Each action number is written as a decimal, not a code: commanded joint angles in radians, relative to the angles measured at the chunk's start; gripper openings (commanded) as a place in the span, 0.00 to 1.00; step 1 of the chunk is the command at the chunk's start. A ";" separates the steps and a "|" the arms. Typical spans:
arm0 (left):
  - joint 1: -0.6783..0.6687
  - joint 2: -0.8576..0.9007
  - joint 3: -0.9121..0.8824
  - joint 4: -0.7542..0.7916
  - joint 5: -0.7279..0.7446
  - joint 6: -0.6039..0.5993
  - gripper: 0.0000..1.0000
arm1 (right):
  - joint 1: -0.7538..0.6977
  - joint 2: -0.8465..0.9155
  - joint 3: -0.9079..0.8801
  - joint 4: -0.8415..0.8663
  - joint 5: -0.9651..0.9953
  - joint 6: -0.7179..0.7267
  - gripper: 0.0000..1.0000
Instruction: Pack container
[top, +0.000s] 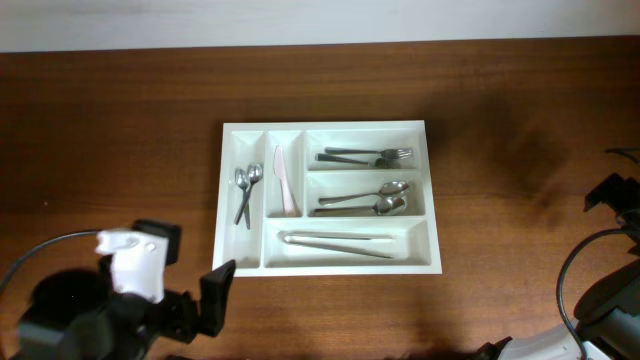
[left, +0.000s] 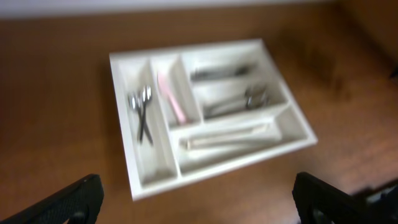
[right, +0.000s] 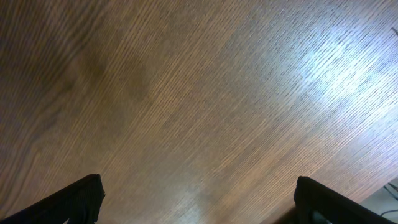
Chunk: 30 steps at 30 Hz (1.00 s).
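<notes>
Container (top: 325, 126), centre frame: all five compartments stocked; packing judged complete. Left hand (left: 198, 202), right hand (right: 198, 202): both wide, empty. Next move, likely: withdraw both arms.

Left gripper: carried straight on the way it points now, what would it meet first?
Probably the container, centred ahead of the open left gripper in its wrist view, with nothing between. Depth is unclear: it might touch the table just short of the rim.
</notes>
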 joint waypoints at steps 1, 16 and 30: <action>-0.004 0.002 -0.048 -0.028 0.000 -0.038 0.99 | 0.003 0.005 -0.005 0.000 -0.002 0.001 0.99; -0.004 0.002 -0.072 -0.078 -0.007 0.014 0.99 | 0.003 0.005 -0.005 0.000 -0.002 0.001 0.99; 0.015 -0.074 -0.387 0.351 -0.008 0.259 0.99 | 0.003 0.005 -0.005 0.000 -0.002 0.001 0.99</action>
